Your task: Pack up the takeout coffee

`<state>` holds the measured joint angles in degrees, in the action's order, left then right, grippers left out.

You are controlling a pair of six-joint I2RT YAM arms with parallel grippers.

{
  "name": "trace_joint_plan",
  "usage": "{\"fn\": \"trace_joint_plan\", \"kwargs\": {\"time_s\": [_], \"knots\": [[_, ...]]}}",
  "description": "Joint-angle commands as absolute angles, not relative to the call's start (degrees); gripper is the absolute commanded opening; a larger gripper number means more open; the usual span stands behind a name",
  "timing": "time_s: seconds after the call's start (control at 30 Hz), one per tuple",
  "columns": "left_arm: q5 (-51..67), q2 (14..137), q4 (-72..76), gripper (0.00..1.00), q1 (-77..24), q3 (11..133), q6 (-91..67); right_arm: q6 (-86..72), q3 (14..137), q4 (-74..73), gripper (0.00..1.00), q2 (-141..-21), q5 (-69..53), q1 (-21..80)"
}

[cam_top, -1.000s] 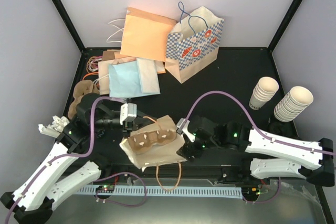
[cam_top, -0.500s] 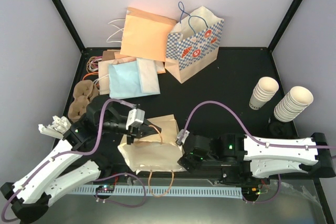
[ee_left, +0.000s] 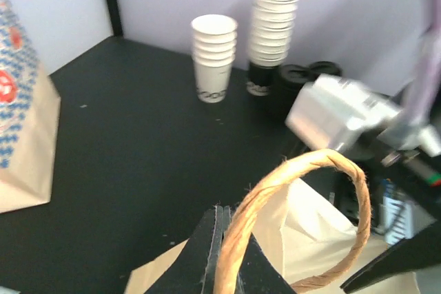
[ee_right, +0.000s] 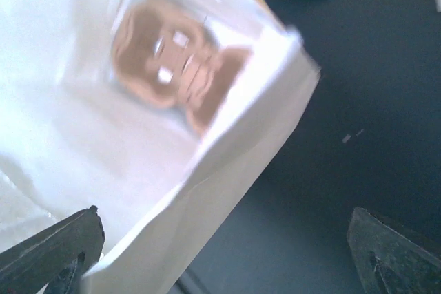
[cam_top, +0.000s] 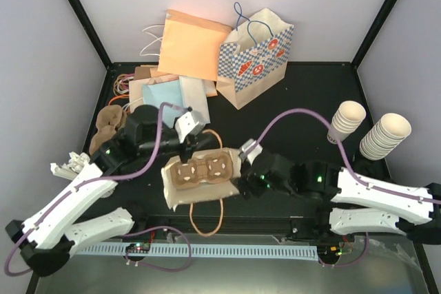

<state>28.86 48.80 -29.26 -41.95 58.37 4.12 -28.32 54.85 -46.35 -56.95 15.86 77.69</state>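
A: Looking at the left gripper (cam_top: 187,147), what has it got?

B: It is clamped on one handle (ee_left: 303,170) of the bag (cam_top: 180,196). The twisted paper loop runs up between the closed fingers (ee_left: 207,253) and arches over the bag's mouth.

A: And the right gripper (cam_top: 242,178)?

B: Jaws spread wide, nothing held. It sits at the bag's right edge. From its own camera the bag's rim crosses between the two fingers, but I cannot tell whether either finger touches the paper.

A: What is in the bag?

B: A brown two-well carrier (cam_top: 203,169) shows through the open mouth. The second handle (cam_top: 207,224) hangs loose off the near side.

A: Where is the coffee?

B: I cannot pick it out for sure. On the left wrist view a dark shape (ee_left: 260,77) stands at the foot of the taller cup stack (ee_left: 275,22), just beside the lids (ee_left: 310,72). It is too small to tell whether it is the lidded cup. That spot is at the table's far right, well apart from the bag.

A: And the other stack?

B: The shorter stack (ee_left: 213,56) stands just left of the taller one, both upright.
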Motion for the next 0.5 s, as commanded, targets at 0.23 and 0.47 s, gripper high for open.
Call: {"fn": "trace_joint_plan", "kwargs": {"time_s": [0.23,0.47], "knots": [[18.14,62.14,-24.57,0.02,-33.26,67.41,-0.58,-14.12,73.82,-46.60,1.00,-62.90,13.32,54.68],[19.86,70.97,-22.30,0.01,-29.75,76.50,0.53,-10.61,80.56,-46.69,1.00,-67.04,10.81,46.15]]}}
